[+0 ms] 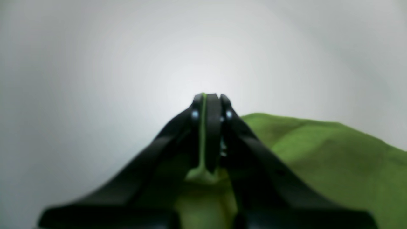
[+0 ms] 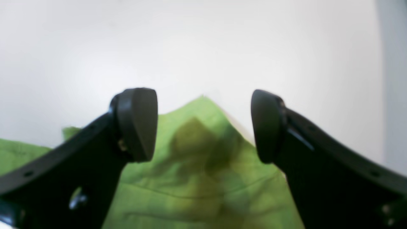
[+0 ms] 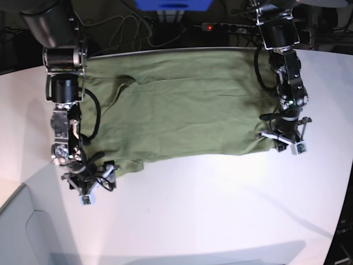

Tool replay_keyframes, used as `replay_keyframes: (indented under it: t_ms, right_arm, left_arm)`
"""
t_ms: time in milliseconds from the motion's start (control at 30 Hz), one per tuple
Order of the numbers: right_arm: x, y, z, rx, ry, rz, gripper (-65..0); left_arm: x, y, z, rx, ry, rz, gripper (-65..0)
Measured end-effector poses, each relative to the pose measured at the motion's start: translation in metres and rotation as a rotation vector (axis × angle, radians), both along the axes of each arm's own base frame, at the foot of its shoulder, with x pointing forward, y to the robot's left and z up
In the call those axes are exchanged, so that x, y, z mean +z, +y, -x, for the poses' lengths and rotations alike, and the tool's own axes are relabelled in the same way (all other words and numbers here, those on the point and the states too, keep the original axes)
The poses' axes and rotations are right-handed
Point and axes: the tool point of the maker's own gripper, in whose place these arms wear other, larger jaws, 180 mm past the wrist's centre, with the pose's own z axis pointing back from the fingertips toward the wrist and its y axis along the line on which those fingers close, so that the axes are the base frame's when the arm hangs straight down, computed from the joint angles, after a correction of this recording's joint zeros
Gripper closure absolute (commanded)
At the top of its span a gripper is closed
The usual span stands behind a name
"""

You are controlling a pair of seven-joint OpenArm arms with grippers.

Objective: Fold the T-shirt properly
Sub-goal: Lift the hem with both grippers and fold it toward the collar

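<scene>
Left end effector (image 1: 206, 105) clamped on T-shirt (image 3: 187, 110) edge; right end effector (image 2: 203, 125) spread wide above cloth

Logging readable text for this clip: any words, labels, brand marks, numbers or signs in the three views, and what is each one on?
None can be read in any view.
T-shirt: plain green, no print or visible tag.
Left gripper and right gripper: plain black jaws, no markings.
Power strip at the far table edge: a red light only, any lettering too small to read.
Table: bare white, no labels.
</scene>
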Motion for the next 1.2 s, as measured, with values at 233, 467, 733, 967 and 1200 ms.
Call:
replay_keyframes:
  t_ms: [233,467,733,967,1200]
  right_arm:
    - [-0.019,-0.002,0.000,-0.017,0.027,-0.023,-43.1]
    - [-0.023,-0.001,0.003,-0.018,0.025,-0.028,-9.0]
    - [0.007,-0.001,0.001,-0.001,-0.071,-0.006,0.0]
    - [0.023,0.003,0.023,0.030,-0.117,0.026,-0.1]
    - [0.030,-0.015,0.047,0.015,-0.149,0.059,-0.1]
  left_arm:
    - [0.000,0.000,0.000,-0.001,0.000,0.000,0.0]
    - [0.000,0.000,0.000,-0.001,0.000,0.000,0.0]
    - [0.000,0.000,0.000,-0.001,-0.001,0.000,0.0]
    - [0.003,0.000,-0.001,0.000,-0.008,-0.003,0.0]
    - [0.017,-0.003,0.009,-0.019,-0.036,-0.032,0.0]
